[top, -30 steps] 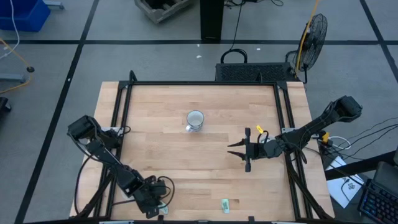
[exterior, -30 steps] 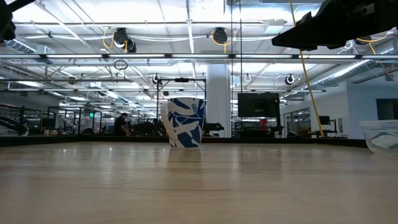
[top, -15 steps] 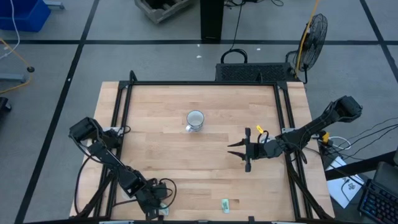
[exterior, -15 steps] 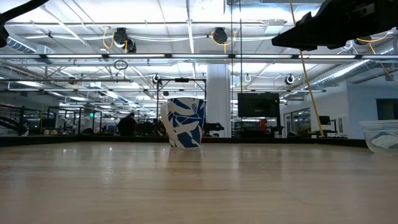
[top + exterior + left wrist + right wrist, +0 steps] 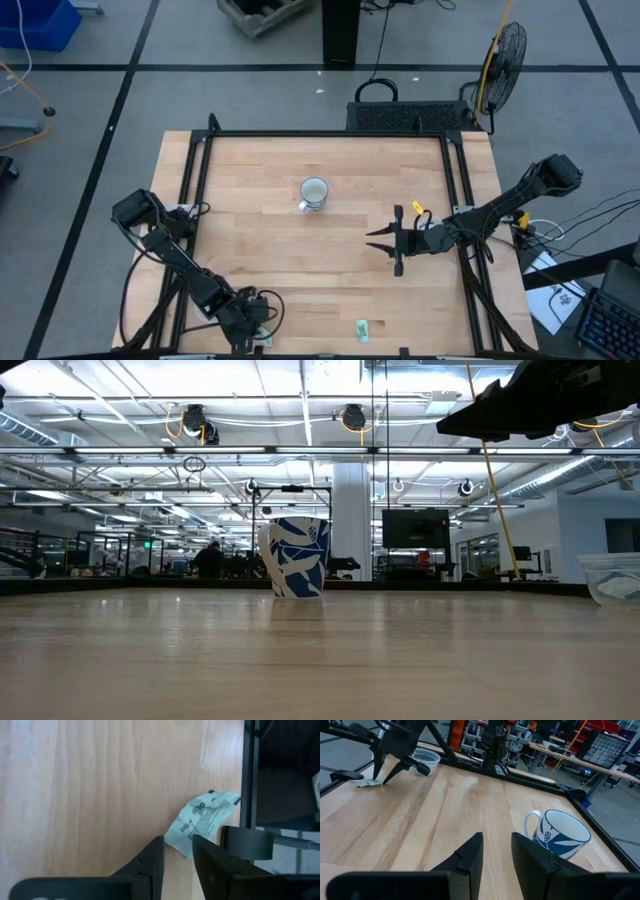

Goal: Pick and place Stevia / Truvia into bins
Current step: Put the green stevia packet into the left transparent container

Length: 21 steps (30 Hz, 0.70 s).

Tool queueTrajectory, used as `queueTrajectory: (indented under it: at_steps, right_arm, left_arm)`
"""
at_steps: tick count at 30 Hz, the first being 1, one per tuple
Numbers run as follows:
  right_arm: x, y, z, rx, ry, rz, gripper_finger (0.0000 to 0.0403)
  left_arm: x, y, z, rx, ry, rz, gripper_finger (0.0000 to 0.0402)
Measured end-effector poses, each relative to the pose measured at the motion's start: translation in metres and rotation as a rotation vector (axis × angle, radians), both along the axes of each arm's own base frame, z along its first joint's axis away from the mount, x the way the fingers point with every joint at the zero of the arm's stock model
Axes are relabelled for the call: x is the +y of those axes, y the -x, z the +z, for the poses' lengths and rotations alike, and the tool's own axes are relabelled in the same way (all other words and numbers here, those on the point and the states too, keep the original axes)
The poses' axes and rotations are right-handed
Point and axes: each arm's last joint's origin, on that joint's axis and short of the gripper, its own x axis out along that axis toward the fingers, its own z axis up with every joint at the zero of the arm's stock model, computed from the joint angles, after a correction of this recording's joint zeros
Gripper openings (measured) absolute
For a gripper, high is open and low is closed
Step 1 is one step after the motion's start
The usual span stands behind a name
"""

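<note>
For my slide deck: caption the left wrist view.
Left gripper, fingers slightly apart, poised at a pale green sachet lying at the wooden table's edge.

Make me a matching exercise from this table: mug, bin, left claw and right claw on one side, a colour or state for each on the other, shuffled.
Things:
1. mug
2. bin
3. left claw
4. right claw

Descriptions:
a. open, over bare wood to the mug's right
b. clear plastic
c. white with a blue pattern
d. open, at a green sachet by the table's edge

Pairs: 1-c, 2-b, 3-d, 4-a
</note>
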Motion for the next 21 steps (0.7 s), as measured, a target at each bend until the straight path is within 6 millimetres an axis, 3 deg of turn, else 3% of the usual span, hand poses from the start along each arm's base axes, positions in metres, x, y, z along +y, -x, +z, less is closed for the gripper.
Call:
queueTrajectory:
  at_steps: [9, 14, 21]
  right_arm:
    - [0.0, 0.0, 0.0, 0.0, 0.0, 0.0, 0.0093]
    - [0.0, 0.0, 0.0, 0.0, 0.0, 0.0, 0.0093]
    - [0.0, 0.0, 0.0, 0.0, 0.0, 0.0, 0.0093]
  left_arm:
    - [0.002, 0.0, -0.002, 0.002, -0.024, 0.012, 0.0008]
    - [0.002, 0.0, 0.0, -0.008, -0.027, -0.004, 0.0006]
    - [0.016, 0.005, 0.023, -0.04, -0.08, -0.021, 0.0003]
